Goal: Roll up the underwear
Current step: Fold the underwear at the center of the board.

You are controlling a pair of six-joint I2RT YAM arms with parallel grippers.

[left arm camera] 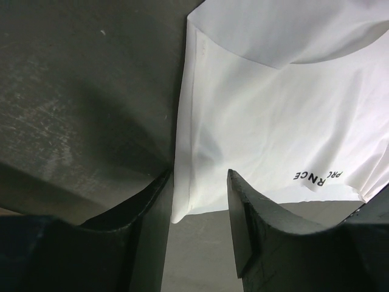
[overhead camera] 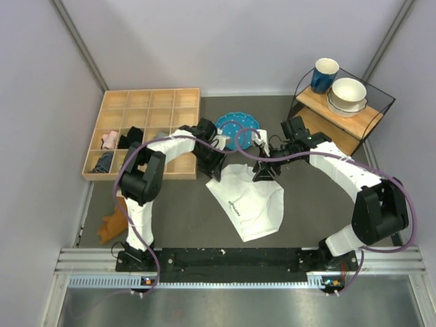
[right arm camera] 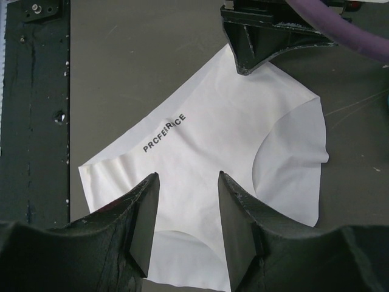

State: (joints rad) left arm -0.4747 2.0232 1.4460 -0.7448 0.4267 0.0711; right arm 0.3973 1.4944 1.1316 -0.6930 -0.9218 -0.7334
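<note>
From above, the underwear (overhead camera: 248, 201) is seen spread flat, waistband running diagonally, with the left gripper (overhead camera: 215, 162) and right gripper (overhead camera: 264, 170) at its far edge. In the left wrist view, open fingers (left arm camera: 255, 213) are set astride a waistband corner. In the right wrist view, parted fingers (right arm camera: 143, 213) are held over the cloth's middle.

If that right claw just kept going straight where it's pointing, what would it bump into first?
Probably the white underwear, spread flat straight ahead of the open right gripper; the gap is hard to judge.

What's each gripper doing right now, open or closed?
Left gripper: open, underwear corner between its fingers, not gripped.
Right gripper: open over the underwear, holding nothing.
</note>
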